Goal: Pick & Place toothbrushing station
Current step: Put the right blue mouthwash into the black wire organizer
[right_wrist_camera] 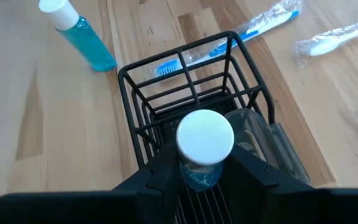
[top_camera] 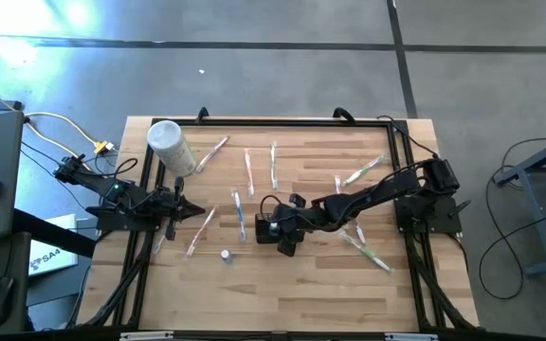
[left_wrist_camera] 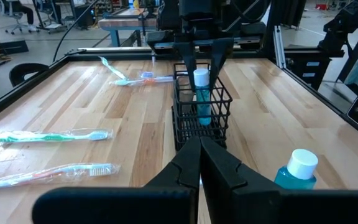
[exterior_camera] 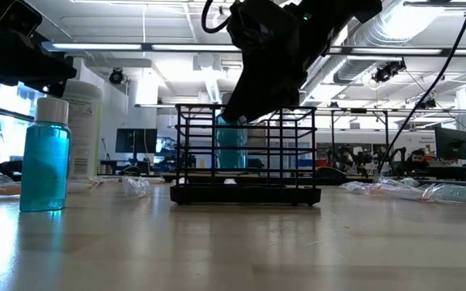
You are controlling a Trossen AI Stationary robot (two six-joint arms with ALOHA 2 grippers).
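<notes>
The right gripper [right_wrist_camera: 204, 171] pinched a blue bottle [right_wrist_camera: 204, 146] inside the black rack [right_wrist_camera: 166, 81]; the left gripper [left_wrist_camera: 200, 163], pressed together, waited nearby.

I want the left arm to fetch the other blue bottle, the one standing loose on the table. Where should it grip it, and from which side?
Probably the neck just under the white cap of the bottle, coming down from above. It stands upright and alone beside the wire rack, so the top is free. The left gripper looks shut, so it would need to open first.
</notes>
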